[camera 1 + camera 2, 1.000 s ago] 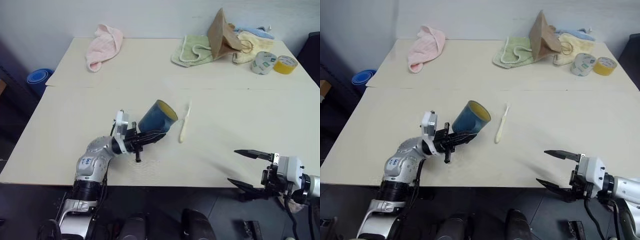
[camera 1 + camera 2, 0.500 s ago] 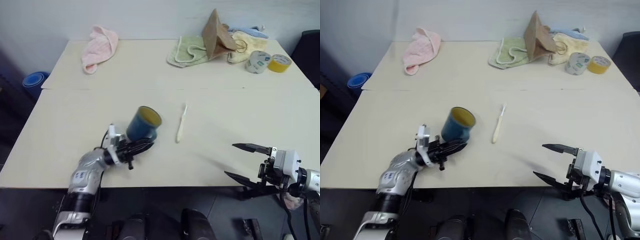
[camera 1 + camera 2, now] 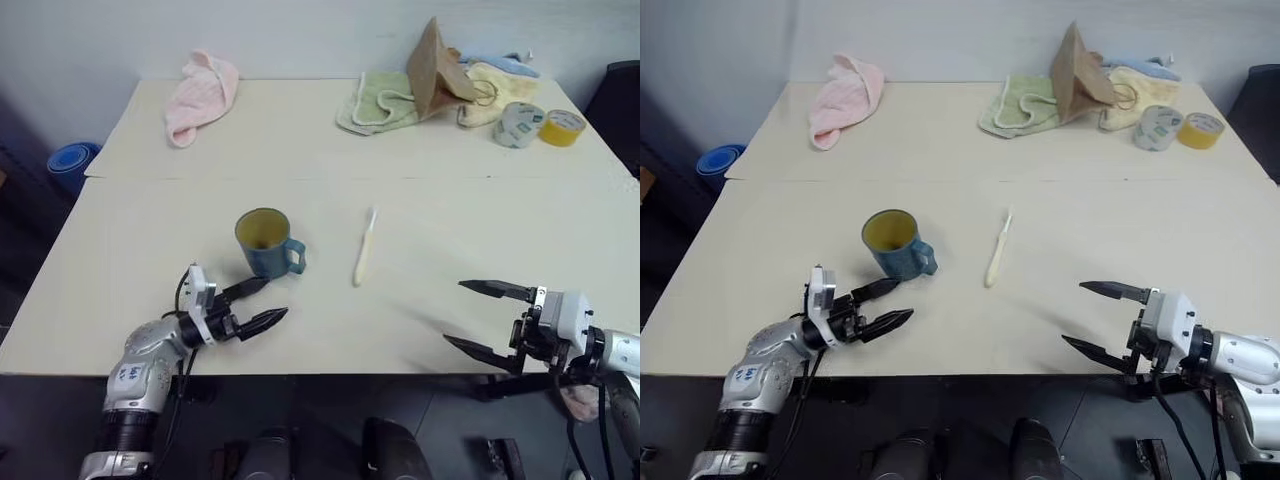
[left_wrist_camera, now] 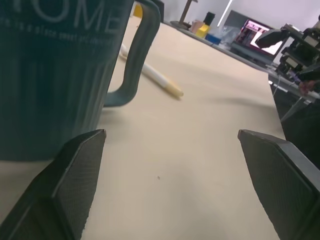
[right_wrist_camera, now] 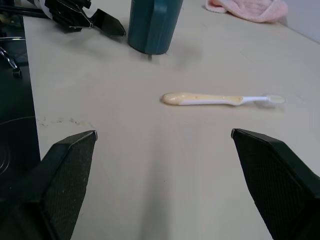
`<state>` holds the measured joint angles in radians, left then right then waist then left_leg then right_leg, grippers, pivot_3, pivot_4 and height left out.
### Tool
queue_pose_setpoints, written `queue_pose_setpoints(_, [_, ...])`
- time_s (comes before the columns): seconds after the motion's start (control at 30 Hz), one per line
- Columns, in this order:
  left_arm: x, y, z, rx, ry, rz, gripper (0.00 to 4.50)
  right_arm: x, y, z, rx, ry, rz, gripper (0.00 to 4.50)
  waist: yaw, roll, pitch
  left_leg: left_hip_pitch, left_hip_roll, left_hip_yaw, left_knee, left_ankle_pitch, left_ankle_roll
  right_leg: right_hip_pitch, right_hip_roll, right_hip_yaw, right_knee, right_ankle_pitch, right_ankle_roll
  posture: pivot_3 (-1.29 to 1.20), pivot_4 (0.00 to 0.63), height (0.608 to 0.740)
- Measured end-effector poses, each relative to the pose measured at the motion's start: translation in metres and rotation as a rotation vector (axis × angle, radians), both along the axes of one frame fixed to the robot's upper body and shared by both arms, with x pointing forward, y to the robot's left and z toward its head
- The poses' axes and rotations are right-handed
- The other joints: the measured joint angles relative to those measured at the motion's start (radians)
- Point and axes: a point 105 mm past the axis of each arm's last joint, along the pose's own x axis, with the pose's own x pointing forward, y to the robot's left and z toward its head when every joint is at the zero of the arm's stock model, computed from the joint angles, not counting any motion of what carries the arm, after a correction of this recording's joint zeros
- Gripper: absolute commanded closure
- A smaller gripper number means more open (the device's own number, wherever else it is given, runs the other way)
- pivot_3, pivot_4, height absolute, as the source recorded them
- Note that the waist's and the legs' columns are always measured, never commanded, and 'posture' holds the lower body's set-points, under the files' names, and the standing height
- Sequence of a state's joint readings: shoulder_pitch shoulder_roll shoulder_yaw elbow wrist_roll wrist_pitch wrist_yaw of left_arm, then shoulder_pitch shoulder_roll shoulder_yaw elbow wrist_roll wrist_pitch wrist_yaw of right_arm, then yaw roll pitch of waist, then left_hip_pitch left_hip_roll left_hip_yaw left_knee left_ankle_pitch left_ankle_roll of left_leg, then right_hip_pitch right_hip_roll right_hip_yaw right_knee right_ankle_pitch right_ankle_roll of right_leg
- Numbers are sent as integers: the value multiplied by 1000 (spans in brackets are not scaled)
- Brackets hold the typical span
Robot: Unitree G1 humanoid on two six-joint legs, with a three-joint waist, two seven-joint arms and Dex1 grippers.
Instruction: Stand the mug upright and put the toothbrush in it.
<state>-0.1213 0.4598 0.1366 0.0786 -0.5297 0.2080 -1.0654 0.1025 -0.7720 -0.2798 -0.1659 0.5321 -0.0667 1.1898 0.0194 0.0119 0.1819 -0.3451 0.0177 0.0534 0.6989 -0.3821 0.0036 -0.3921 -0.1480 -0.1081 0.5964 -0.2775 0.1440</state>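
The dark teal mug stands upright on the table, yellow inside showing, its handle turned to the right. My left gripper sits just in front of it near the table's front edge, open and holding nothing. The mug's wall looms close in the left wrist view. The cream toothbrush lies flat to the right of the mug, also seen as the toothbrush from the right wrist. My right gripper hovers open at the front right, off the table's edge.
Along the back of the table lie a pink cloth, a green cloth, a brown paper bag, a yellow cloth, a grey tape roll and a yellow tape roll.
The mug went from tilted in my left gripper to standing upright on the table. The left gripper opened, let it go and drew back toward the front edge. The right arm stayed put.
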Motion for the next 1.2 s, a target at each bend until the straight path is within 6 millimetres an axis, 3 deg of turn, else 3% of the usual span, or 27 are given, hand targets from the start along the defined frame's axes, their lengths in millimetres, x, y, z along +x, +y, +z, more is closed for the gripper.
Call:
queue_pose_setpoints(0.2, [-26,45,16,173,-69,53,36,8,-9,-5,33,141,-111,0,1,0,0,-1,0,0,0,0,0,0,0,0,-1,-1,-1,0,150,740])
queue_pose_setpoints(0.27, [-34,56,25,228,-114,49,36,16,0,3,56,178,-150,0,2,0,0,-1,0,-1,0,0,0,-1,0,1,-2,0,-2,0,150,740])
queue_pose_setpoints(0.33, [-38,64,34,257,-148,49,36,36,17,18,88,222,-234,0,1,0,0,-2,1,-6,1,0,0,-2,-1,1,-2,0,-3,0,150,740])
queue_pose_setpoints(0.43, [-41,61,45,267,-191,19,36,65,49,40,134,294,-321,0,-6,0,0,-4,2,-8,1,-1,-2,-5,0,0,-1,0,-5,0,150,740])
queue_pose_setpoints(0.5, [-44,58,47,268,-189,6,36,81,67,41,104,367,-377,0,-14,0,0,-8,2,-8,1,-1,-2,-12,0,-1,4,0,-5,0,150,740])
queue_pose_setpoints(0.67, [-48,44,50,236,-198,-18,36,117,101,28,6,553,-513,0,-24,0,0,-15,0,-3,0,-1,-2,-21,-1,-2,14,0,-5,0,150,740])
queue_pose_setpoints(0.9, [-46,39,52,206,-217,34,36,161,138,13,-66,571,-596,0,-49,-1,0,-14,0,-1,1,-1,-2,-21,-1,-2,15,1,-5,0,150,740])
queue_pose_setpoints(1.0, [-48,40,47,199,-202,62,0,173,150,12,-92,548,-597,635,-60,-4,-2,-11,1,0,0,-1,-2,-20,0,-2,15,1,-5,0,150,740])
queue_pose_setpoints(1.2, [-54,41,45,209,-196,94,0,187,152,9,-137,534,-620,2702,-76,-10,-6,-9,3,0,0,0,-3,-18,1,-2,16,1,-5,0,150,740])
